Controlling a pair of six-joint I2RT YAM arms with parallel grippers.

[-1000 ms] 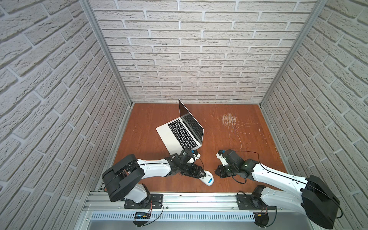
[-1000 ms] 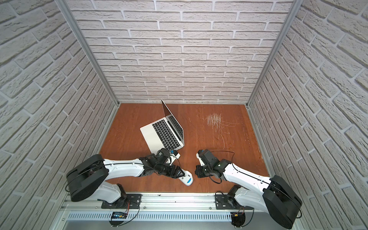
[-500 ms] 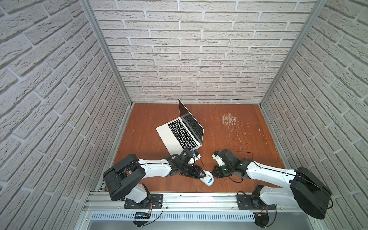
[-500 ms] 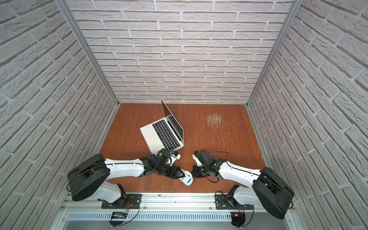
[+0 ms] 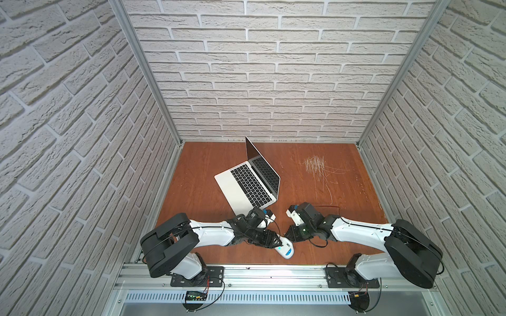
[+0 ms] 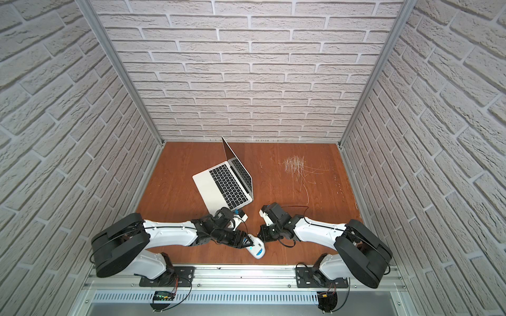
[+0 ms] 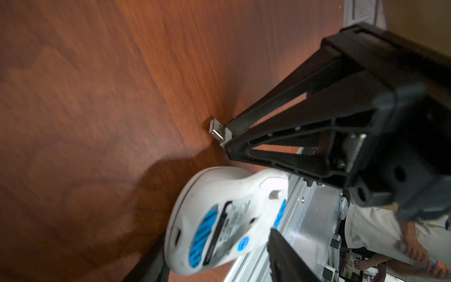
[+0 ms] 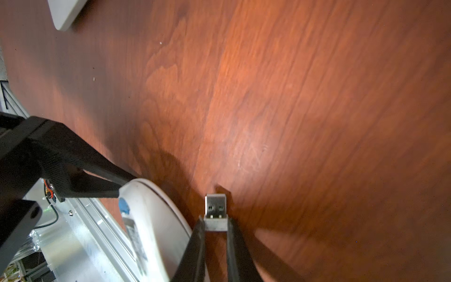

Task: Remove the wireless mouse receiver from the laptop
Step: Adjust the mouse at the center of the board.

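Contact is plain in the right wrist view: the right tool [image 8: 215,221] is clamped narrow on the receiver [image 8: 215,212] at the lower middle of the frame. Its two black fingers pinch the grey stub, and the bare metal plug sticks out past their tips, close over the surface [image 8: 317,97]. Whether the plug touches the wood cannot be told. The receiver is out of the laptop [image 5: 247,188], which stands open and skewed at the middle of both top views, its near corner overlapped by the left tool.

At the lower left of that wrist frame a finger of the left tool [image 5: 279,241] meets the white mouse [image 8: 156,219]. In the left wrist view the mouse lies underside up, blue stickers showing, between that tool's half-spread fingers; whether they squeeze it I cannot tell.

The surface is red-brown wood, with pale scratches [image 5: 315,165] right of the laptop. White brick walls [image 5: 260,68] close three sides, and a metal rail [image 5: 273,276] along the lower edge carries both arm bases.
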